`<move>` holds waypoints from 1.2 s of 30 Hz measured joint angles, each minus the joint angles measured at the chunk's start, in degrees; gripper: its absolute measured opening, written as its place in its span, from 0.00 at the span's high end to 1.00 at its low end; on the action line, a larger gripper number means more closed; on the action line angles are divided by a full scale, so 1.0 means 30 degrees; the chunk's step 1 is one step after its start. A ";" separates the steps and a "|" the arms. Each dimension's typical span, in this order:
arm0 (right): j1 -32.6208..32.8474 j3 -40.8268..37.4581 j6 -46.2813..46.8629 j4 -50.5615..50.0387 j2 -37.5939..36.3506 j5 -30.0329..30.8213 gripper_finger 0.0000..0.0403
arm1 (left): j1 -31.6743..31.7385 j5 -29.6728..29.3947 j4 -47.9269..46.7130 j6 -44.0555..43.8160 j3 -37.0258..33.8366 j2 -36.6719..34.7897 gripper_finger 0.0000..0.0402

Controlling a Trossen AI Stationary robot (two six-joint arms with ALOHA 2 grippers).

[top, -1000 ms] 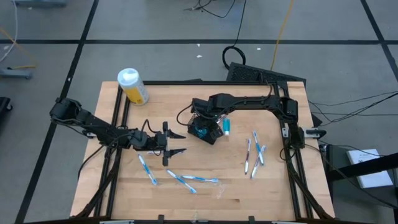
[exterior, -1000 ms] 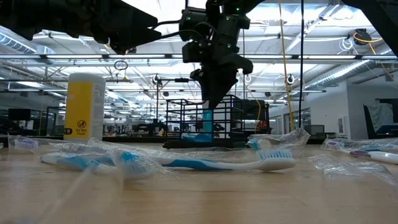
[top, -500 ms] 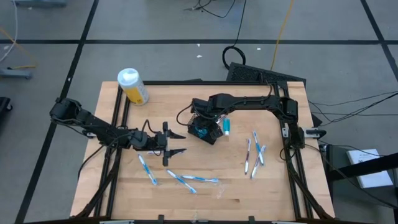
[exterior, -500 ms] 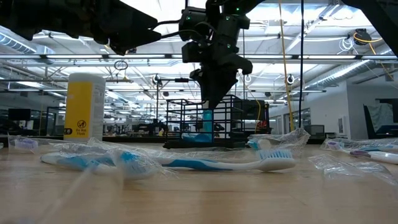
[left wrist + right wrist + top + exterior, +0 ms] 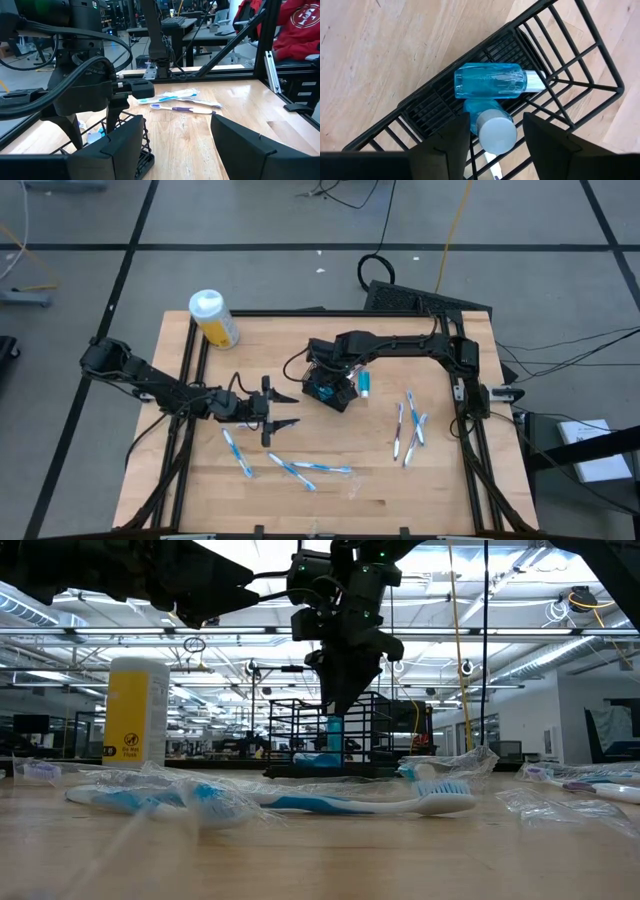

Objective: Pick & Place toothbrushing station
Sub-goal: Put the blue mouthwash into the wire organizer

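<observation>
The black wire basket (image 5: 343, 397) stands on the table's middle and also shows in the low view (image 5: 290, 735). Inside it one teal tube (image 5: 490, 82) lies flat and another (image 5: 492, 131) stands upright, white cap up. My right gripper (image 5: 496, 145) points straight down over the basket, open, with a finger on either side of the upright tube's cap and apart from it. A third teal tube (image 5: 365, 383) lies on the table right of the basket. My left gripper (image 5: 283, 409) is open and empty, left of the basket. Wrapped toothbrushes (image 5: 300, 471) lie near the front.
A yellow bottle with a white cap (image 5: 213, 318) stands at the far left. More toothbrushes (image 5: 407, 425) lie at the right and one (image 5: 237, 452) lies near my left gripper. Clear wrappers (image 5: 450, 765) lie about. A person in red (image 5: 295, 25) sits beyond the table.
</observation>
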 joint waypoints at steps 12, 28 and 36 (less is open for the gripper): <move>0.0029 0.0048 0.0092 -0.0108 -0.0003 0.0038 0.56 | 0.0002 -0.0002 0.0000 0.0000 0.0000 0.0000 0.40; 0.0521 0.1747 0.0208 -0.0793 0.0044 0.0511 0.56 | 0.0000 -0.0006 -0.0124 -0.0073 0.0000 0.0006 0.40; 0.1036 0.3560 0.0062 -0.1209 -0.0189 0.2133 0.56 | 0.0002 -0.0008 -0.0320 -0.0091 0.0000 0.0007 0.40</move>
